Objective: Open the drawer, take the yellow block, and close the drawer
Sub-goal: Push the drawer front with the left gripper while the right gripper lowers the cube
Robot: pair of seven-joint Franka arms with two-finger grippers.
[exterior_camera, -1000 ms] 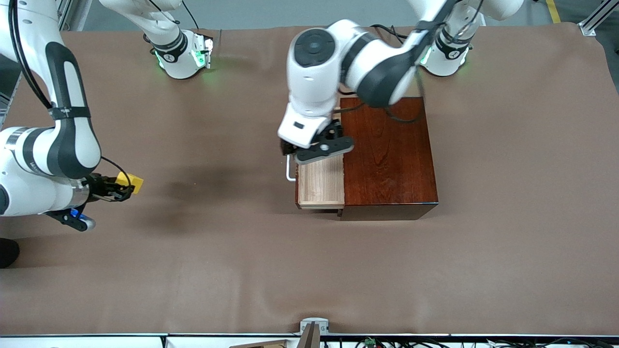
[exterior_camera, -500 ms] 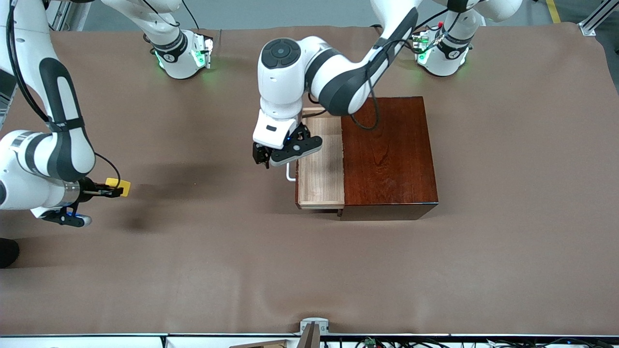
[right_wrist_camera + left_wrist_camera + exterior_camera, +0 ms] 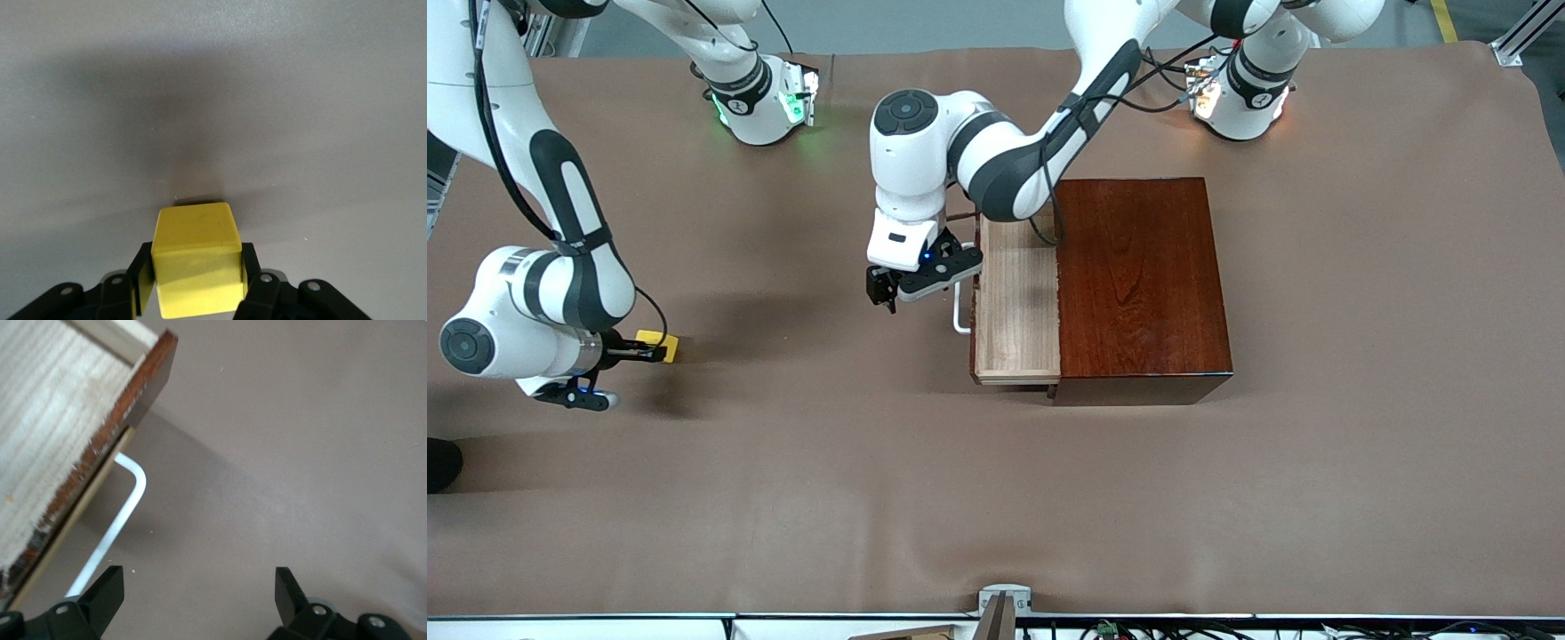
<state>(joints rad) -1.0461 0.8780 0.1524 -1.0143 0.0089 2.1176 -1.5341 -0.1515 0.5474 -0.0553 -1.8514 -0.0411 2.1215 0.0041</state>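
Block (image 3: 657, 340) clamped in right hand (image 3: 647, 354)

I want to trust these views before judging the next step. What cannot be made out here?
- Front view: the drawer corner near the bases is covered by the left arm.
- Left wrist view: the handle's lower end is hidden by a gripper finger.
- Right wrist view: the yellow block hides whether it touches the table.

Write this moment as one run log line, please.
drawer: open, empty | yellow block: held by right gripper near table | left gripper: open, beside handle
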